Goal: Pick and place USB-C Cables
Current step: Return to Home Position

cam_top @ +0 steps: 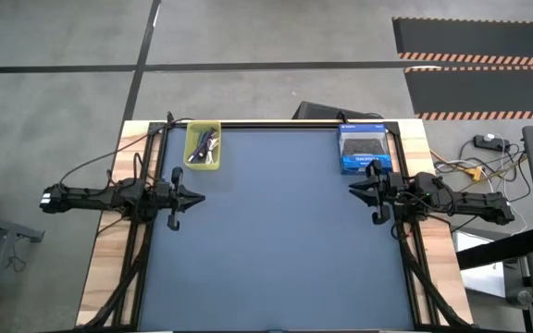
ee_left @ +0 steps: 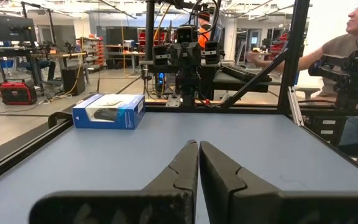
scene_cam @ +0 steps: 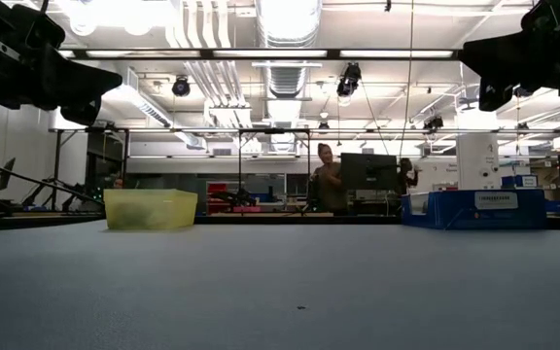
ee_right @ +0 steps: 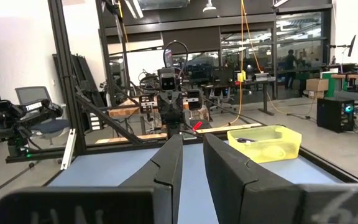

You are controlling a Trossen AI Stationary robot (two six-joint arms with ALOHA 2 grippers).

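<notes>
Holding the USB-C cables [cam_top: 207, 146], the yellow bin [cam_top: 192, 137] sits near closed left fingers [ee_left: 184, 174]; right fingers [ee_right: 166, 168] slightly parted.

An industrial lab: exposed ceiling ducts [scene_cam: 202, 78], monitor [scene_cam: 367, 172].

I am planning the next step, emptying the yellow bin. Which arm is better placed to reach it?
Left. The yellow bin stands in the far left corner, near the left gripper; the right gripper hangs across the table by the blue box.
</notes>
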